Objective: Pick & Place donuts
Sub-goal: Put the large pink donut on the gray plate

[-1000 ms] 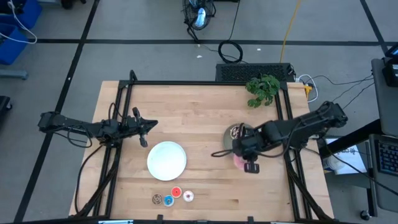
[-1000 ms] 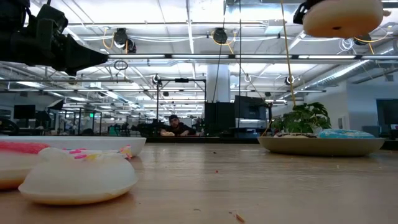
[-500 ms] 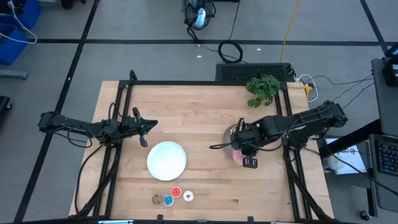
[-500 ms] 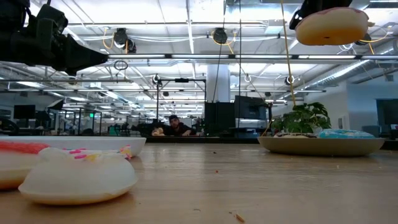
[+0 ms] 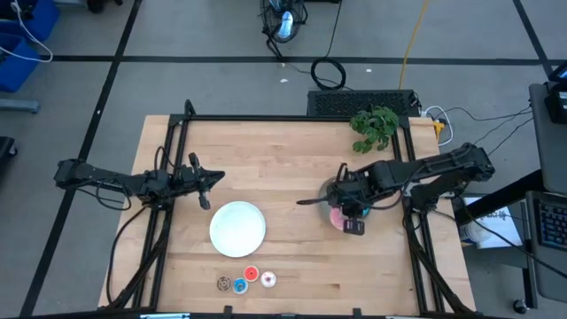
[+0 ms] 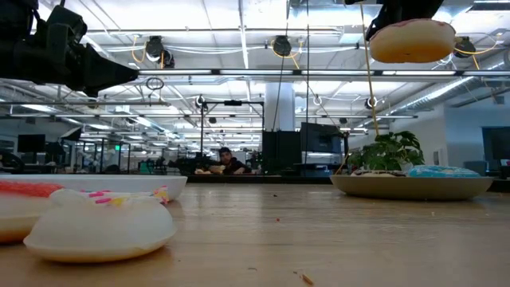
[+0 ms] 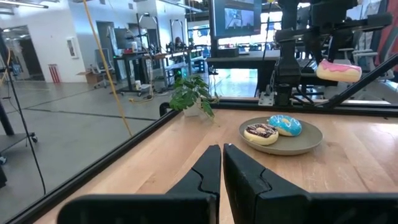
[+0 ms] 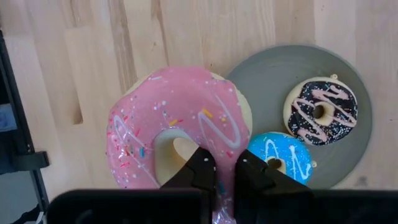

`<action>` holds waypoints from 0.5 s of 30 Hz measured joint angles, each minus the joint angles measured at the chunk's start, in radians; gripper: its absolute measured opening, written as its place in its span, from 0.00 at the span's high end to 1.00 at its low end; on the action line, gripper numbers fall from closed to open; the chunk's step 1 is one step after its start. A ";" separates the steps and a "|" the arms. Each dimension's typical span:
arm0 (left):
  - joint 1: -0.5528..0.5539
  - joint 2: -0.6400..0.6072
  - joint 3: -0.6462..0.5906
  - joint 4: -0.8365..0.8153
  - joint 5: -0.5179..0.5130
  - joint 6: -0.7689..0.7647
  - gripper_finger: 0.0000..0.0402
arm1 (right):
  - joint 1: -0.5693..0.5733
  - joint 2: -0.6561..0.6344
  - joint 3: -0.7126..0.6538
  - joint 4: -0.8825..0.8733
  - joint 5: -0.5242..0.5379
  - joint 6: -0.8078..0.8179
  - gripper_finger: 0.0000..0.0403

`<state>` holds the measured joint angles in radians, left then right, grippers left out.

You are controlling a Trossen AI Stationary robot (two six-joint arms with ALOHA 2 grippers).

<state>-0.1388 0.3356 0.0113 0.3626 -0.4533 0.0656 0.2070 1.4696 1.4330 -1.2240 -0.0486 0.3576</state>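
High view: the right pincer (image 5: pixel 342 215) hangs over the right half of the desk (image 5: pixel 283 151), just beside the grey plate (image 5: pixel 329 190). Its fingers (image 8: pixel 198 168) are clamped on the rim of the pink frosted donut (image 8: pixel 180 137), which is lifted clear of the wood; in the low view the donut (image 6: pixel 412 41) floats high above the desk surface.

The grey plate (image 8: pixel 348 81) holds two donuts side by side: the chocolate-sprinkled donut (image 8: pixel 320 112) and the blue donut (image 8: pixel 280 163). The left wrist view shows the same pair sitting in the plate (image 7: pixel 281 144), with the pink one (image 7: pixel 339 70) raised above and beyond it.

The white plate (image 5: pixel 237 228) lies near the middle of the desk with nothing on it. Below it, by the near edge, four mini donuts sit in a row on the bare wood: the brown mini donut, the blue mini donut (image 5: pixel 224 283), the red mini donut (image 5: pixel 251 275) and the whitish mini donut (image 5: pixel 268 280).

The left pincer (image 5: pixel 205 188) waits over the left side of the desk, its fingers (image 7: pixel 208 171) pressed together on nothing.

A potted plant (image 5: pixel 374 127) stands at the far right corner. No readable writing shows anywhere.
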 joint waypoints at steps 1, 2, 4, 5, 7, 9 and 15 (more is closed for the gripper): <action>0.000 0.000 0.000 0.000 0.000 0.001 0.94 | -0.004 0.000 0.000 0.005 0.000 0.000 0.95; 0.000 0.000 0.000 0.000 0.000 0.004 0.94 | -0.005 0.000 0.000 0.009 0.000 0.000 0.95; 0.000 0.000 0.000 0.001 0.000 0.005 0.94 | -0.013 0.000 0.000 0.016 0.001 -0.008 0.95; 0.000 0.000 0.000 0.001 0.000 0.004 0.94 | -0.017 0.000 0.000 0.021 0.006 -0.015 0.95; 0.000 0.000 0.000 0.003 0.000 0.003 0.94 | -0.028 0.000 -0.003 0.034 0.058 -0.031 0.95; 0.000 0.000 0.000 0.006 0.000 0.003 0.94 | -0.043 -0.001 -0.028 0.067 0.132 -0.040 0.95; 0.000 0.000 0.000 0.006 0.000 0.001 0.94 | -0.107 0.001 -0.180 0.188 0.178 -0.082 0.95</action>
<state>-0.1390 0.3358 0.0113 0.3690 -0.4534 0.0666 0.0995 1.4704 1.2530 -1.0357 0.1291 0.2760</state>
